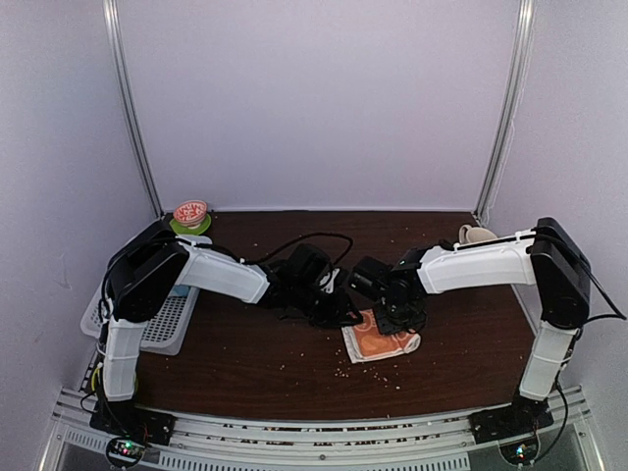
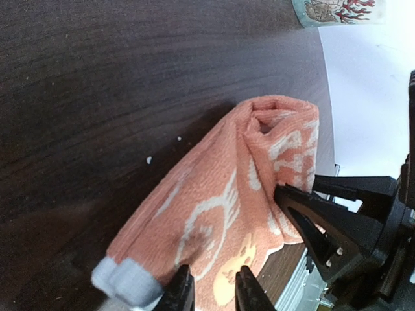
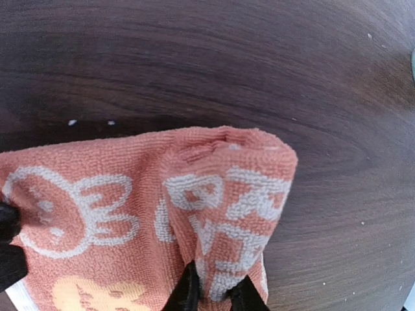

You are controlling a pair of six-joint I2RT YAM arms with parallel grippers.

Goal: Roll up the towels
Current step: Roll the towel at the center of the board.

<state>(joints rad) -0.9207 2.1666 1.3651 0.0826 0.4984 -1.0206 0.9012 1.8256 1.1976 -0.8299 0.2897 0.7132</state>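
- At the middle of the table (image 1: pixel 245 368), a little toward your right arm, you will find the orange towel (image 1: pixel 378 345) lying on the dark wood. It is printed with cream rabbit figures.
- Towel condition: partly rolled. One end is curled into a loose tube, and the rest lies flat with a pale hem at one corner.
- Your left gripper (image 2: pixel 211 288) has its jaws drawn close, just over the towel's flat part. Cloth shows between the two fingers.
- Your right gripper (image 3: pixel 215 293) has its jaws narrow, nipping a raised fold at the rolled end. The cloth touches both fingers.
- Both grippers meet at the towel, close to one another. The left one is at its left side.
- Pale crumbs (image 1: pixel 343 373) are scattered on the wood around the towel.
- A white basket (image 1: pixel 162 329) sits at the table's left edge under your left arm, well apart from the towel.
- A red-patterned dish (image 1: pixel 190 212) stands at the back left corner and a pale cup (image 1: pixel 476 235) at the back right. Both are well apart from the towel.
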